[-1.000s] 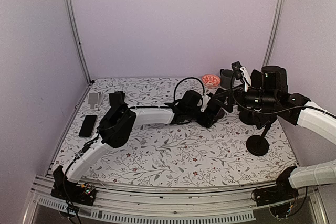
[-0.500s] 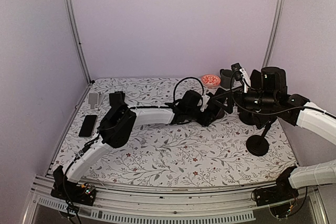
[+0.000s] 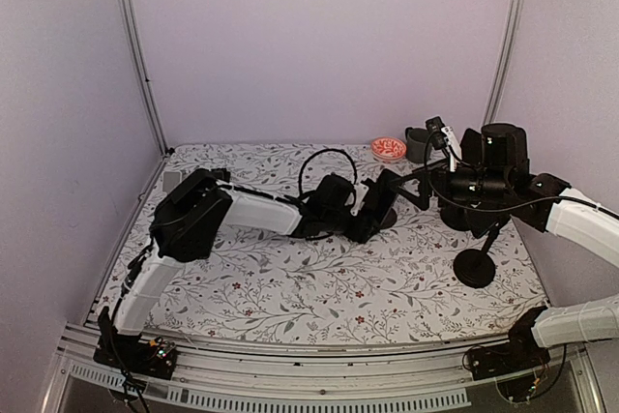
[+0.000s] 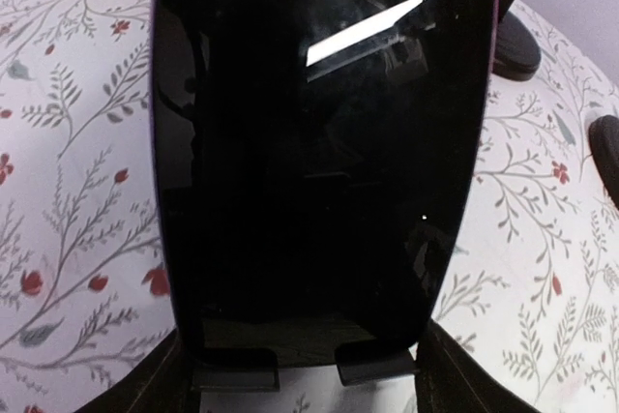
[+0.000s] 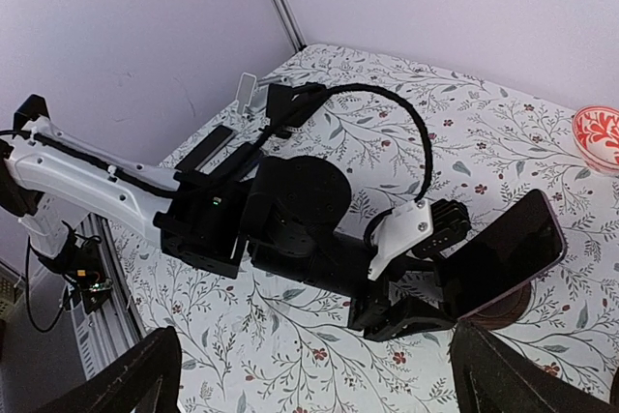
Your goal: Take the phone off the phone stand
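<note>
Floral cloth covers the table [image 3: 290, 287], with pale lilac walls behind it. The phone stand [image 3: 474, 267] sits on its round base behind and under the phone. The phone [image 5: 505, 250] is still on the stand, tilted with its dark screen up above the cloth. The left gripper [image 4: 305, 374] is clamped on the phone's lower end, a finger on each side. The right gripper [image 5: 314, 345] hangs behind and above the stand, its fingers spread wide and holding nothing. A red-patterned bowl [image 3: 389, 148] lies beyond the stand near the back wall, with a dark cup [image 3: 418, 142] just beside it.
</note>
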